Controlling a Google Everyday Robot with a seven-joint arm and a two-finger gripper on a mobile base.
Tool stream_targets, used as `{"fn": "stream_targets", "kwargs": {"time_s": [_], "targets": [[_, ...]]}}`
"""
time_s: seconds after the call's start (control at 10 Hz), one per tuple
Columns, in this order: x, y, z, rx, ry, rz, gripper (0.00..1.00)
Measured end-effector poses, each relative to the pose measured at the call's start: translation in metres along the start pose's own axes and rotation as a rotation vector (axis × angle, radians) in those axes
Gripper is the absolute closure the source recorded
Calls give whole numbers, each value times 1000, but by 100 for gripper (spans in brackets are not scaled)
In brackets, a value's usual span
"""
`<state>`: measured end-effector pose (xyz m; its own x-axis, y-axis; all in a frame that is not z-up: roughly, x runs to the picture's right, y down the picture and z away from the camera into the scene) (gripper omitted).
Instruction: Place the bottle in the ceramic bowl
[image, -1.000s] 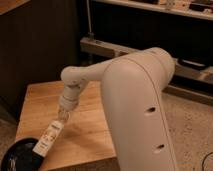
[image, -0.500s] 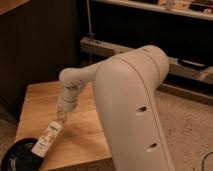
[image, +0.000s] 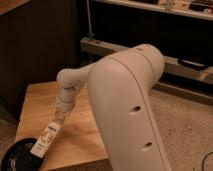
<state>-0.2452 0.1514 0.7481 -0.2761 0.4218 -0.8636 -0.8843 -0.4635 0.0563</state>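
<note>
- I see the claw (image: 58, 119) low over the left part of the wooden tabletop (image: 85, 132), at the end of the white arm (image: 125, 100) that fills the middle of my view.
- The claw is clamped on the upper end of the bottle (image: 44, 140).
- The bottle hangs tilted just below and to the left of the claw, label facing me, its lower end down toward the tabletop's lower-left corner.
- The black bowl (image: 14, 158) sits at that corner; the bottle's lower end overlaps its right rim, though I cannot tell whether they touch.
</note>
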Motion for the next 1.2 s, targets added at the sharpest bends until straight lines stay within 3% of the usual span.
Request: {"fn": "stream_targets", "kwargs": {"time_s": [1.2], "targets": [[27,31,24,29,22,-111,100]]}}
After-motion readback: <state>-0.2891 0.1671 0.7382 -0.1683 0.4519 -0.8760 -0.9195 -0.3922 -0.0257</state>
